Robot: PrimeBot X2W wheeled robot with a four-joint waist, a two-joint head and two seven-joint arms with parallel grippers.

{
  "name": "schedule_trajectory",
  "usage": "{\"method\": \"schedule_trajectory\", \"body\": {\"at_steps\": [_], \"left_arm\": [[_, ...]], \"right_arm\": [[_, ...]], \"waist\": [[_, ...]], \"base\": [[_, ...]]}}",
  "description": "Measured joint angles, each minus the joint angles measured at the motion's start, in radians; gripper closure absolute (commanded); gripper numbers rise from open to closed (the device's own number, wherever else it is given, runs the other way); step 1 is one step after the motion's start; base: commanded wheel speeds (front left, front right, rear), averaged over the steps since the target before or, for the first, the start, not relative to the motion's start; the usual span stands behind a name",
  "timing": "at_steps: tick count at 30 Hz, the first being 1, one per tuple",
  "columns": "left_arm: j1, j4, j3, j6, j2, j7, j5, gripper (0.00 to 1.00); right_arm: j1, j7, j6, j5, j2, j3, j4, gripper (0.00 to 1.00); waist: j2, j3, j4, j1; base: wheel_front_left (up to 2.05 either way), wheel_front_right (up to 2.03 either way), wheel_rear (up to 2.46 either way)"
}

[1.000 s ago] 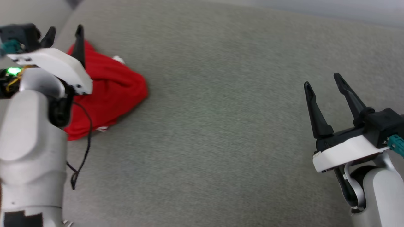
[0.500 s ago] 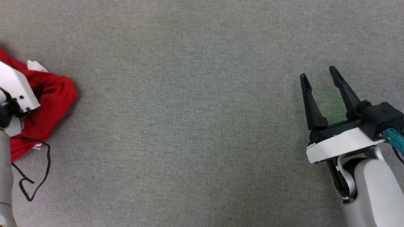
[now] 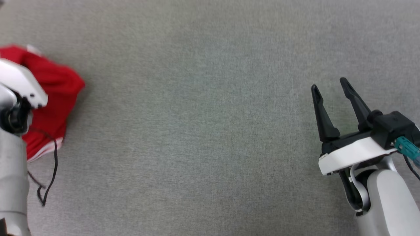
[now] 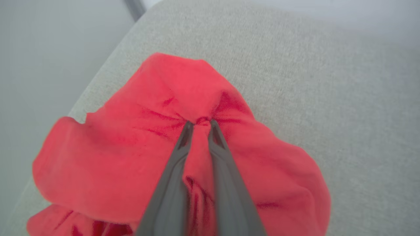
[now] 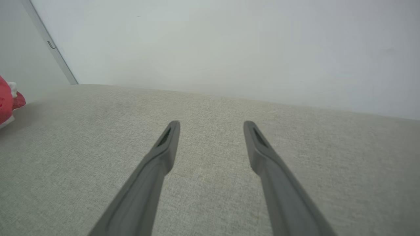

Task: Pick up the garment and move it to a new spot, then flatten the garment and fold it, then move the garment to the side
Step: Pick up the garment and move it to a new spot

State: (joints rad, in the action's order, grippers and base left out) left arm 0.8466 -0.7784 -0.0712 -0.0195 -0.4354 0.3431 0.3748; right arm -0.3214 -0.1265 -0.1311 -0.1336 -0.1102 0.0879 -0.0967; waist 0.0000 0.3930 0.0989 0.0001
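Left tool (image 4: 200, 123) pinches the garment (image 4: 115, 147) — soft red cloth, seemingly bunched.

The garment (image 3: 62, 86) lies at the cushion's (image 3: 210, 131) left edge.

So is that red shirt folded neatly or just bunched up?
Bunched up: the shirt lies in a rumpled heap on the grey cushion, creases gathering where the left pincer pinches a ridge of cloth.
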Motion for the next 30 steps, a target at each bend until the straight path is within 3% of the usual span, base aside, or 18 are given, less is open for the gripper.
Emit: {"method": "schedule_trajectory", "body": {"at_steps": [7,12,18,30], "left_arm": [[0.070,0.056,0.032,0.003,0.012,-0.296,-0.058,1.00],[0.085,0.076,0.061,0.005,0.049,-0.421,-0.079,1.00],[0.071,0.120,0.101,-0.007,0.123,-0.489,-0.078,1.00],[-0.138,0.183,0.273,-0.068,0.350,-0.513,-0.044,1.00]], "right_arm": [[0.041,0.014,0.000,-0.004,0.008,-0.018,-0.002,0.00],[0.085,0.030,0.000,0.001,0.019,-0.045,0.010,0.00],[0.145,0.053,0.000,0.002,0.037,-0.063,0.031,0.00],[0.220,0.082,0.000,-0.008,0.053,-0.077,0.054,0.00]], "waist": [[0.0000,-0.117,0.022,-0.0001],[0.0000,-0.201,0.015,-0.0002],[0.0000,-0.263,-0.038,-0.0003],[0.0000,-0.305,-0.203,-0.0003]], "base": [[0.00,0.00,0.00],[0.00,0.00,0.00],[0.00,0.00,0.00],[0.00,0.00,0.00]]}}
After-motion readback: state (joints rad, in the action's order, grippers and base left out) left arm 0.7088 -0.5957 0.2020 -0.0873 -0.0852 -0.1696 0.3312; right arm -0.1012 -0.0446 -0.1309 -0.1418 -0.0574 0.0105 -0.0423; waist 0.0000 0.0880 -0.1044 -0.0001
